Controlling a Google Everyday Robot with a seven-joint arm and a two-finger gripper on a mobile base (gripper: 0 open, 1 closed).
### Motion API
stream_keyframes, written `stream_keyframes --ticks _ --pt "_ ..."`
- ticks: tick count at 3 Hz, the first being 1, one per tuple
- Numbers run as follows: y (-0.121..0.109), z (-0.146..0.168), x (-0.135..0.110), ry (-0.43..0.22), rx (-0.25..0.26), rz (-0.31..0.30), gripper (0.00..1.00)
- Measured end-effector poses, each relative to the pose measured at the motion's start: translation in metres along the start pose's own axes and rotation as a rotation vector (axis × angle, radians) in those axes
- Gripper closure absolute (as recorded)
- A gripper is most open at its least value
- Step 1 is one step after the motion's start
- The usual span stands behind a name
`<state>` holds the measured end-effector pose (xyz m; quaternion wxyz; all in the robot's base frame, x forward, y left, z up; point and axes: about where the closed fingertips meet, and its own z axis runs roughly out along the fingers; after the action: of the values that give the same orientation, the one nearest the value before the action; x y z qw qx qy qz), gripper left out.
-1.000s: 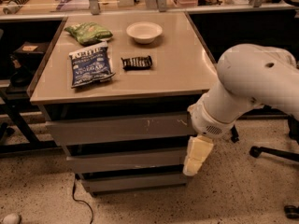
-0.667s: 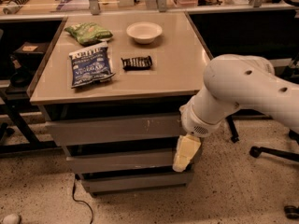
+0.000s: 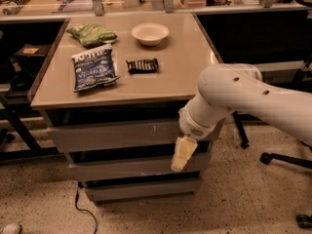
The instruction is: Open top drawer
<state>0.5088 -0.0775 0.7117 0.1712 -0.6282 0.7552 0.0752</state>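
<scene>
— Jaws first: open or closed?
— I cannot tell. The gripper (image 3: 181, 155) shows from this side as one pale wedge, with no gap to read.
— Where is it?
— Below the front right corner of the tabletop (image 3: 187, 67), hanging tip-down from the white arm (image 3: 243, 96). The arm's wrist covers the right end of the top drawer (image 3: 112, 135), and the tip lies over the right end of the middle drawer front (image 3: 122, 168).
— Is it touching the top drawer?
— That I cannot tell, because the wrist hides the spot.
— And the drawer itself?
— It runs just under the front edge of the tabletop, a wide grey front with pale scratches right of centre. It looks shut. The bottom drawer front (image 3: 141, 189) sits lowest.
— What lies on top?
— A white bowl (image 3: 150, 33) is near the back edge, with a green bag (image 3: 92, 34) to its left toward the back left corner. A blue chip bag (image 3: 95, 69) lies toward the left edge. A dark wrapped bar (image 3: 142, 65) is just beside it, about mid-tabletop.
</scene>
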Motion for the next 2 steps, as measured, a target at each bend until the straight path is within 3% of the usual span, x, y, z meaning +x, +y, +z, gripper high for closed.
stream_keyframes --ticks 2 --pt "-0.020 0.037 0.002 -0.006 -0.016 -0.004 0.00"
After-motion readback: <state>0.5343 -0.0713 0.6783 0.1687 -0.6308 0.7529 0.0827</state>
